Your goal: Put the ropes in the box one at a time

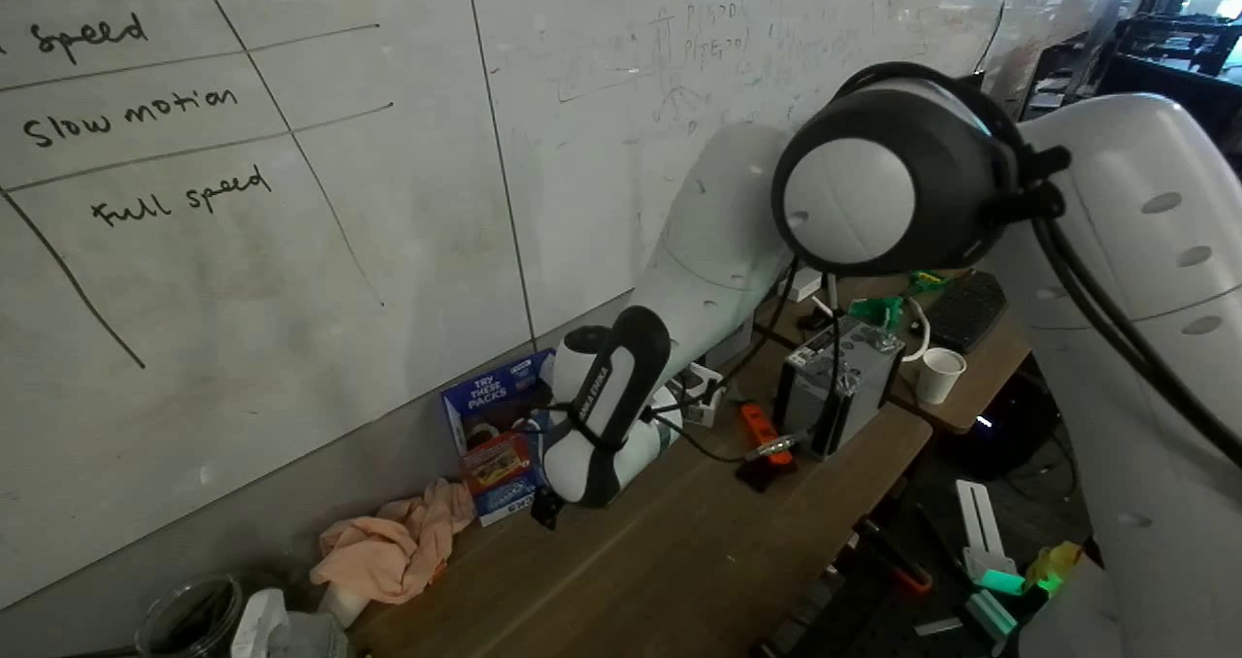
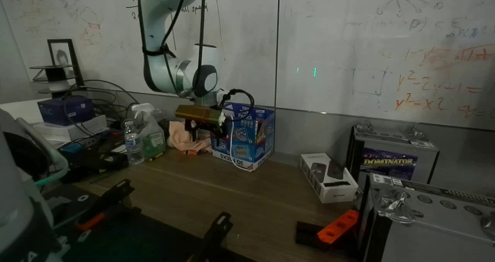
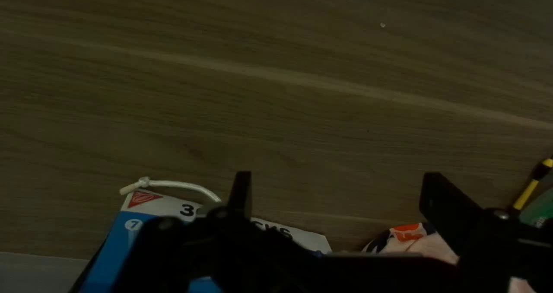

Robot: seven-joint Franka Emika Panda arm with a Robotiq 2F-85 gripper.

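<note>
A blue snack box (image 2: 244,152) stands on the table against the whiteboard wall, its top open; it also shows in an exterior view (image 1: 512,503) and in the wrist view (image 3: 110,245). A white rope (image 2: 231,144) hangs down the front of the box, its lower end at the table. In the wrist view the knotted end of the rope (image 3: 181,184) lies by the box's bottom edge. My gripper (image 2: 205,138) is above the table, just in front of the box. In the wrist view the gripper (image 3: 337,175) has its fingers wide apart with nothing between them. No other rope is visible.
A pink cloth (image 2: 183,136), a green spray bottle (image 2: 152,136) and a water bottle (image 2: 133,146) stand beside the box. A white carton (image 2: 328,177), an orange tool (image 2: 338,227) and grey cases (image 2: 433,219) are on the other side. The whiteboard (image 2: 328,53) is behind.
</note>
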